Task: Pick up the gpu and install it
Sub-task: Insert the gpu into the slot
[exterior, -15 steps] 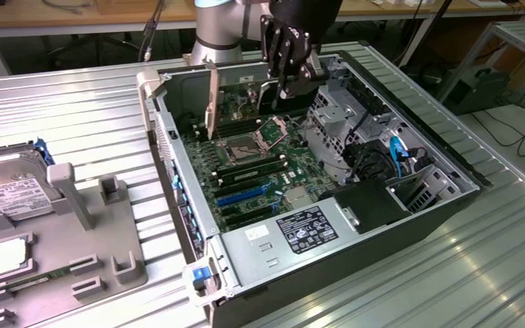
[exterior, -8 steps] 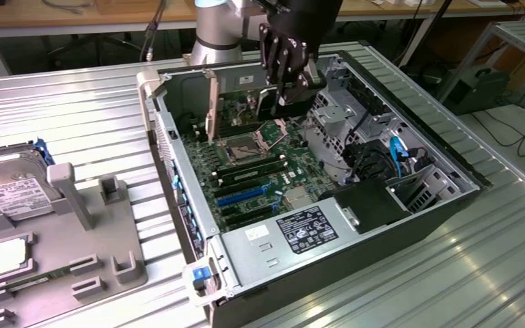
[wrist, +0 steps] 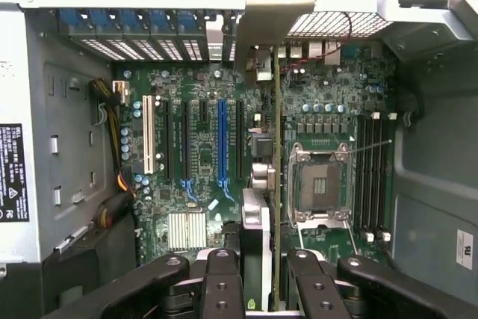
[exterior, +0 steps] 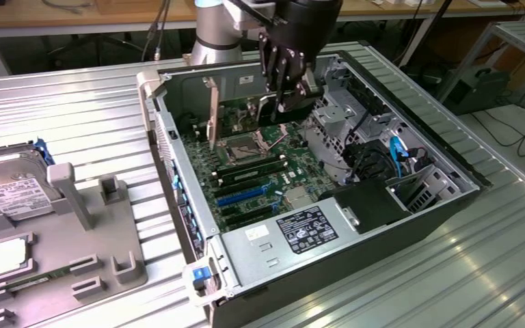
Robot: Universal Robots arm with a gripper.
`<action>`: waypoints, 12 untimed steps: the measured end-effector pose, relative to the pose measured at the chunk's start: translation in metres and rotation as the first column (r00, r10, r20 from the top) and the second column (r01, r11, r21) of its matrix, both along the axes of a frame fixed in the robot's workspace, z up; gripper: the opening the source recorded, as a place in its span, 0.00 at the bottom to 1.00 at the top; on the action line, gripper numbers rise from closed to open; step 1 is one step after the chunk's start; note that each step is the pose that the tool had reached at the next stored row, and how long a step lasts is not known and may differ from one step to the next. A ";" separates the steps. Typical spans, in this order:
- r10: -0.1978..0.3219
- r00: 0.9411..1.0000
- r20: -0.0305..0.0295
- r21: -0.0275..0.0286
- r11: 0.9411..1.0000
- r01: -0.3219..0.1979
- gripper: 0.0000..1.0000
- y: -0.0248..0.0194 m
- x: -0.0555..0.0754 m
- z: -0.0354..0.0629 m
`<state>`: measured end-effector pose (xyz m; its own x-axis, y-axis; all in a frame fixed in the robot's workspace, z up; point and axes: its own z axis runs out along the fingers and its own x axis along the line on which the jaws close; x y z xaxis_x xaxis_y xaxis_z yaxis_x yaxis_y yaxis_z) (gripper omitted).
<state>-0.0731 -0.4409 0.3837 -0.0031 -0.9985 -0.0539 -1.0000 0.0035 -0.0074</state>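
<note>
your claw point(exterior: 288, 92) was partly closed and clamped on the gpu point(wrist: 277, 147), which hung edge-down inside the open computer case point(exterior: 167, 137) just above the motherboard point(wrist: 194, 184), with its silver bracket point(wrist: 261, 24) toward the rear wall. in the wrist view its edge sat nearer the cpu socket point(wrist: 317, 184) than the blue slot point(wrist: 221, 140). pressing down there, i judged, could have jammed it on board parts or snagged the bracket.
</note>
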 end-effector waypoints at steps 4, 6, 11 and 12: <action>-0.003 1.000 0.000 0.000 1.000 0.003 0.28 -0.0065 0.000 -0.0061; -0.007 1.000 0.000 0.000 1.000 0.007 0.28 -0.0070 -0.001 -0.0094; -0.014 1.000 0.000 0.000 1.000 0.014 0.28 -0.0085 -0.002 -0.0176; -0.014 1.000 0.000 0.000 1.000 0.014 0.28 -0.0085 -0.003 -0.0194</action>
